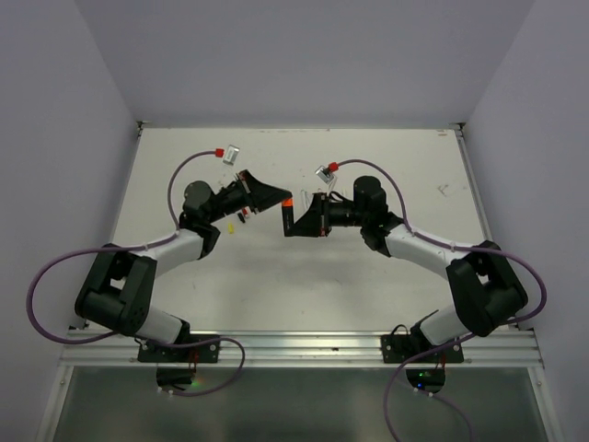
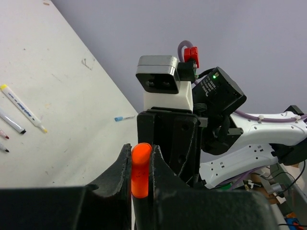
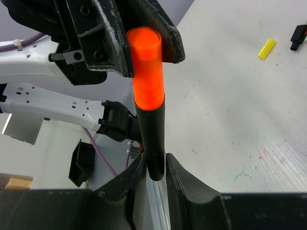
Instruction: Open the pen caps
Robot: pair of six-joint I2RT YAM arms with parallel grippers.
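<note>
Right wrist view: your right jaws are open around the dark pen point(image 3: 152, 139), held above the counter point(image 3: 240, 120); left jaws clamp its orange cap point(image 3: 146, 72), not yet off. Step: uncapping. Next: close the right jaws, then pull straight apart along the pen. Beyond: white ink-flecked counter, loose yellow cap point(image 3: 267, 48), lilac walls point(image 1: 304, 55).

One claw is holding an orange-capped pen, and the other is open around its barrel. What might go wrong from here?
1. The left gripper pinches the orange cap near its end, so it may slip off when pulling.
2. The right gripper's fingertips are open around the smooth black barrel, so the barrel might slide out instead of the cap releasing.
3. The pen seems held above the table, so anything released could drop and roll.
</note>
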